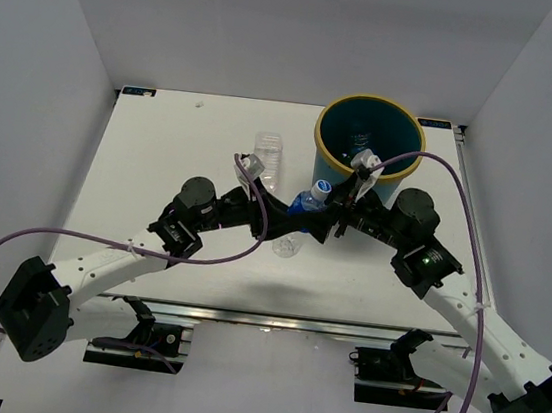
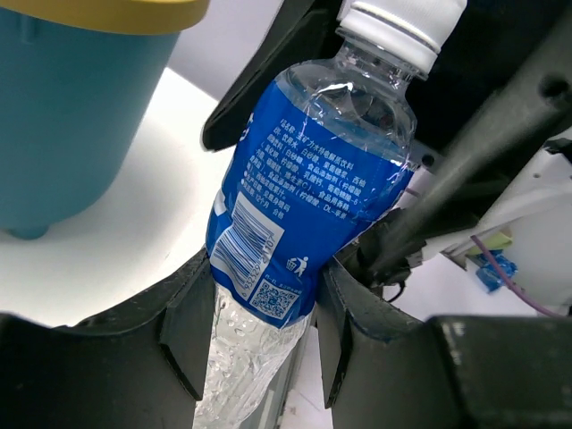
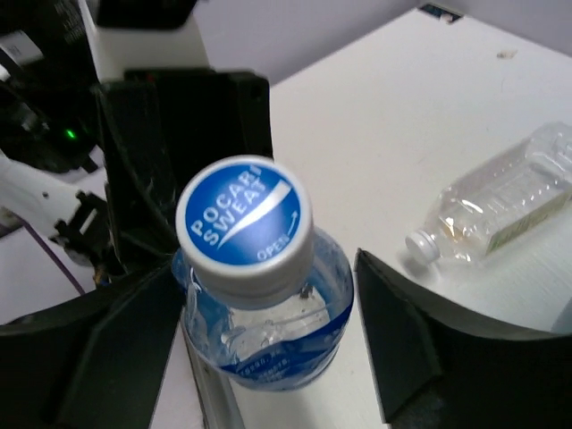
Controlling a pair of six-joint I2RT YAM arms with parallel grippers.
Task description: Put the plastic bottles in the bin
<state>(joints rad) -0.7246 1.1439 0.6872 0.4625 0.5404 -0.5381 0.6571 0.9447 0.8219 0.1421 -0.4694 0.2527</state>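
The blue-label bottle [image 2: 313, 188] is clenched in your left hand [image 2: 264, 322] just beside the bin [image 1: 375, 101], your right hand [image 3: 264, 335] spread loose around its cap [image 3: 244, 219], so it and the clear bottle [image 1: 269, 155] lying on the surface [image 1: 159, 172] near the bin have yet to go in.

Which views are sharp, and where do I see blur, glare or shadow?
Top external: even light, sharp, soft shadows on the table. Left wrist: blue-label bottle sharp, print readable, small glints; bin slightly soft. Right wrist: that bottle's cap slightly blurred, clear bottle softer.
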